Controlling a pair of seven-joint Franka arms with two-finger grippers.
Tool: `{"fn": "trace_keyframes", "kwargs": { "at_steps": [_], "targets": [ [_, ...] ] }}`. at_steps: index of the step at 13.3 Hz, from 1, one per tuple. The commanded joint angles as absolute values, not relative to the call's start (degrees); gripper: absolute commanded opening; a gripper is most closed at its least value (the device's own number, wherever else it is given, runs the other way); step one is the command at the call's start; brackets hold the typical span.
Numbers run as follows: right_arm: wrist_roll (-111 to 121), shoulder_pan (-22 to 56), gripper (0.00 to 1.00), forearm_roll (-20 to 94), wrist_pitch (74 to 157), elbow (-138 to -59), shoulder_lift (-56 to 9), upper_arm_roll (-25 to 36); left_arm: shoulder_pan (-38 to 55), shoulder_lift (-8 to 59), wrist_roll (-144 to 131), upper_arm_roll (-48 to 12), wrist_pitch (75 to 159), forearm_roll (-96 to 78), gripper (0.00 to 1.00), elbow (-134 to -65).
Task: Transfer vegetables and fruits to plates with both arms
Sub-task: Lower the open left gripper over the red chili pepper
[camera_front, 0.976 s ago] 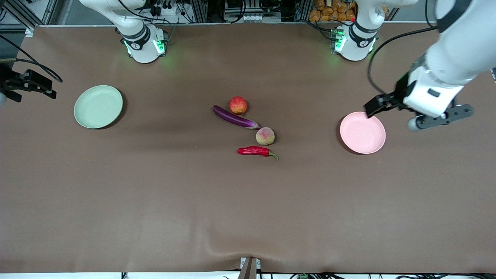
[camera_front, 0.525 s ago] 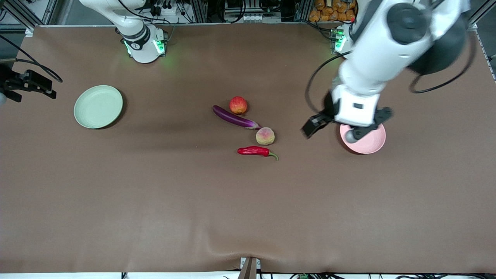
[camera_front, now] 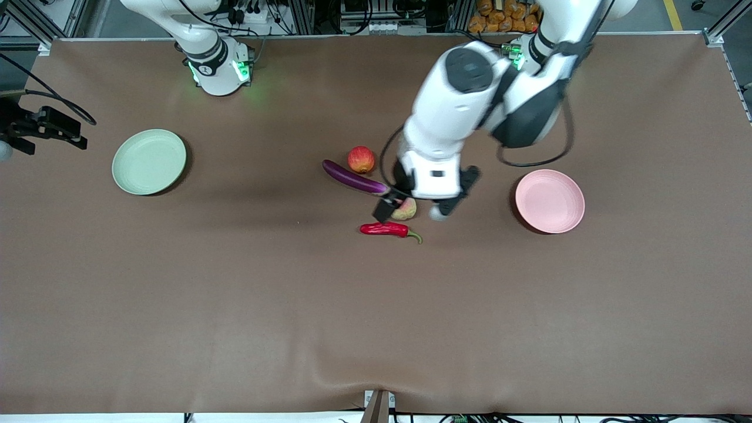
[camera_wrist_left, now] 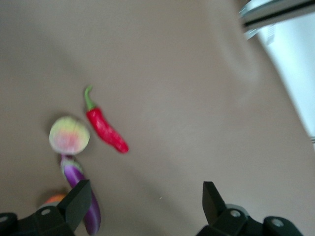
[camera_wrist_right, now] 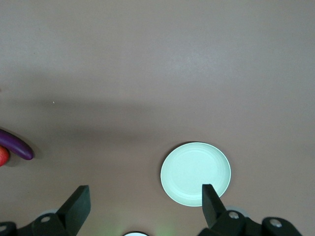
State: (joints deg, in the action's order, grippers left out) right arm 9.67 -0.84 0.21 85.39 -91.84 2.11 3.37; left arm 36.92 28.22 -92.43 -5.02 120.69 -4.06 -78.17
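Note:
The purple eggplant (camera_front: 354, 178), the red-orange apple (camera_front: 361, 159), the peach (camera_front: 408, 209) and the red chili (camera_front: 386, 230) lie close together mid-table. My left gripper (camera_front: 392, 205) is open and empty, up in the air over the peach and the eggplant's end, and partly hides the peach. In the left wrist view its gripper (camera_wrist_left: 143, 206) frames bare table, with the eggplant (camera_wrist_left: 81, 196), peach (camera_wrist_left: 69, 135) and chili (camera_wrist_left: 106, 129) ahead. The pink plate (camera_front: 550, 201) and the green plate (camera_front: 148, 161) are empty. My right gripper (camera_front: 56, 128) waits open near the green plate (camera_wrist_right: 195, 173).
The brown table cover (camera_front: 235, 294) spans the whole view. The arm bases (camera_front: 220, 67) stand along the table edge farthest from the front camera. Cables and boxes lie past that edge.
My left arm has swung from over the pink plate to the middle of the table, over the peach. The right arm and all the produce have not moved.

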Motion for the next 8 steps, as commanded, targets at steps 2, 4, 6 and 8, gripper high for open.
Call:
{"fn": "trace_keyframes", "kwargs": {
  "at_steps": [2, 4, 6, 8],
  "targets": [
    [9.5, -1.4, 1.00, 1.1, 84.7, -91.3, 1.8, 3.2, 40.2, 35.2, -100.2, -4.1, 120.9, -3.9, 1.00, -76.4],
    [9.4, -1.5, 1.00, 1.1, 84.7, -91.3, 1.8, 3.2, 42.6, 39.6, -105.7, -2.6, 121.0, -3.7, 1.00, -76.3],
    [9.4, -1.4, 1.00, 1.1, 84.7, -91.2, 1.8, 3.2, 47.8, 43.0, -111.5, 3.0, 121.1, -1.7, 1.00, -76.3],
    [9.4, -1.4, 1.00, 1.1, 84.7, -91.3, 1.8, 3.2, 50.1, 46.7, -118.1, 6.7, 124.6, -1.6, 1.00, -76.0]
  ]
}}
